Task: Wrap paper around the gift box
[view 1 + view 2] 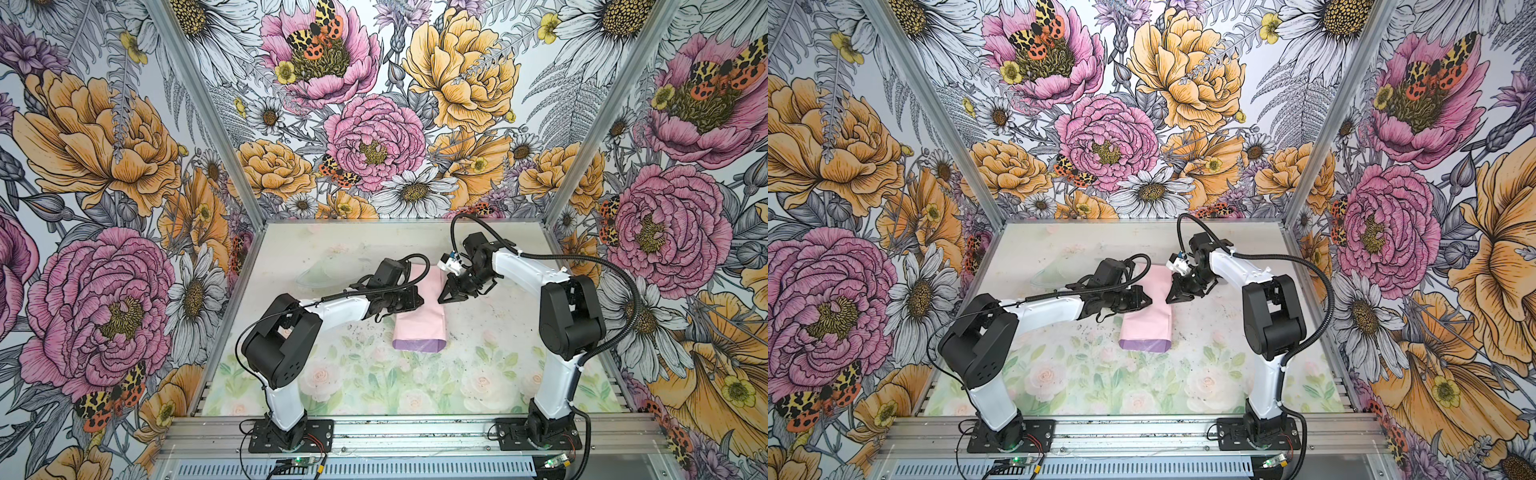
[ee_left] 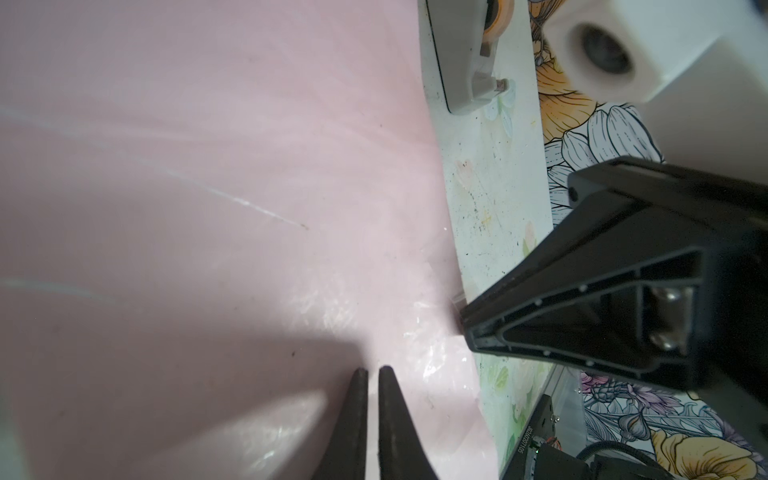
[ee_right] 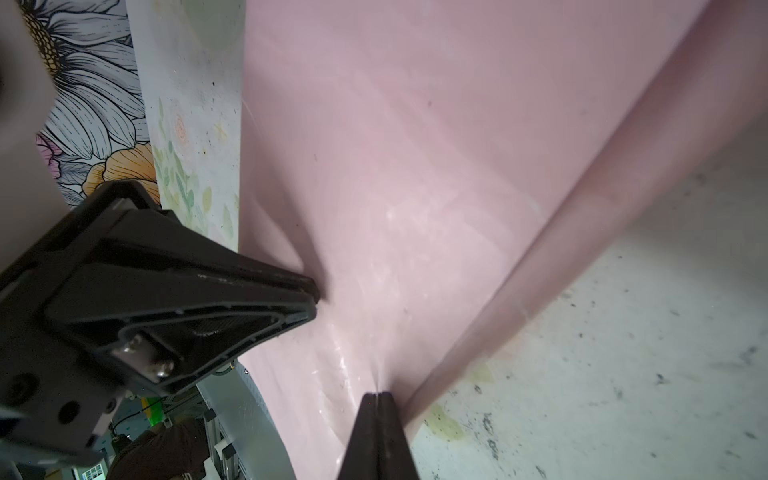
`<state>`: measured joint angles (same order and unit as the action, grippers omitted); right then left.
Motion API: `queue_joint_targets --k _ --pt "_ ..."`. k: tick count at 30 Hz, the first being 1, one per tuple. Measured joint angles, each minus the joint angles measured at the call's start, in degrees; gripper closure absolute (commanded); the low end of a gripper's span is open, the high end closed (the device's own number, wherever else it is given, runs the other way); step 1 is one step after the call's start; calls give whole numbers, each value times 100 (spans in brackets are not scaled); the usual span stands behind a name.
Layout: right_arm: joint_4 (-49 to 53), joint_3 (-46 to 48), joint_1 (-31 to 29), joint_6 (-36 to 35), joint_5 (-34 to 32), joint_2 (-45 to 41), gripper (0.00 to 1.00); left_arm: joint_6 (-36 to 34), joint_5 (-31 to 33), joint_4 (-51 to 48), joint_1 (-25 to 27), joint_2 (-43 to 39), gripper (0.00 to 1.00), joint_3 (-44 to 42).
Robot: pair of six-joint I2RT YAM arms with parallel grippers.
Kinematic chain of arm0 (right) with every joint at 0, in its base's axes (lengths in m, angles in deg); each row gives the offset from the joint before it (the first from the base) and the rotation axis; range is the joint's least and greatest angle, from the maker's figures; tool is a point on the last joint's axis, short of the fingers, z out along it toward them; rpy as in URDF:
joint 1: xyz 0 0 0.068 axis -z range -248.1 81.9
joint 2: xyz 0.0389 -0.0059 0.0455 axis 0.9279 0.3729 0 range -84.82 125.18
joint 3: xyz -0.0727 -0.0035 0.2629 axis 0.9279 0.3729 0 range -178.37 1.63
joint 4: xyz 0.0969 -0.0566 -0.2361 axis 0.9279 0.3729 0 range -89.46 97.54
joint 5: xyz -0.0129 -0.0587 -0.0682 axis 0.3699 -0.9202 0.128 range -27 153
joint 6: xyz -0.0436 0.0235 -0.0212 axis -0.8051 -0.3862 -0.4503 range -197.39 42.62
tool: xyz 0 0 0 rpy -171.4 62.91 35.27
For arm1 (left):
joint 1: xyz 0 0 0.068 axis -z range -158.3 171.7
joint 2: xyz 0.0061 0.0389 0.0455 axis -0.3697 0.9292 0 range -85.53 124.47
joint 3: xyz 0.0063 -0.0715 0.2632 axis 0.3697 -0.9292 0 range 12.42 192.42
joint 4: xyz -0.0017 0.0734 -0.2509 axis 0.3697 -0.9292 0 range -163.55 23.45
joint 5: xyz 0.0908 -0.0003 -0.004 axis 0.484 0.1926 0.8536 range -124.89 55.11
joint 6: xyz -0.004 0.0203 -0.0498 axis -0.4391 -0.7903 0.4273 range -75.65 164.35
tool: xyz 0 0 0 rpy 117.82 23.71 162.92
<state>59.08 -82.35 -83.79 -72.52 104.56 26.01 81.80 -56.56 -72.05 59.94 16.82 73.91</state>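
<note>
The paper (image 1: 419, 328) lies on the floral table (image 1: 478, 365) as a long pink parcel. Its long axis runs straight away from the arm bases towards the back wall, and a lilac strip (image 1: 419, 345) shows at the near end. I can't see the gift box anywhere, so I take it to be inside that wrapping.

Both arms meet over the parcel's far half, tip facing tip across its narrow width. The left gripper (image 1: 422, 301) comes in from the left flank. Its fingers are drawn almost together with only a sliver between them, and the tips rest on the pink surface with nothing gripped that I can make out. The right gripper (image 1: 440, 300) is clamped tight at the right-hand fold. In its wrist view puckers fan out from its tips (image 3: 376, 397), but I can't tell whether any paper is caught between them.

Neither arm looks nearer than the other. Whatever comes next, I reckon it works crosswise to the parcel's length, with the far end lying beyond both tips
</note>
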Motion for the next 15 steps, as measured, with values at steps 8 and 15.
queue_joint_targets --k 8,15 --pt "201 -153 0 20 -81 122 100 -17 0 0 4 0 89 0" --pt "367 -245 39 44 -188 122 100 -17 2 0 4 0 89 0"
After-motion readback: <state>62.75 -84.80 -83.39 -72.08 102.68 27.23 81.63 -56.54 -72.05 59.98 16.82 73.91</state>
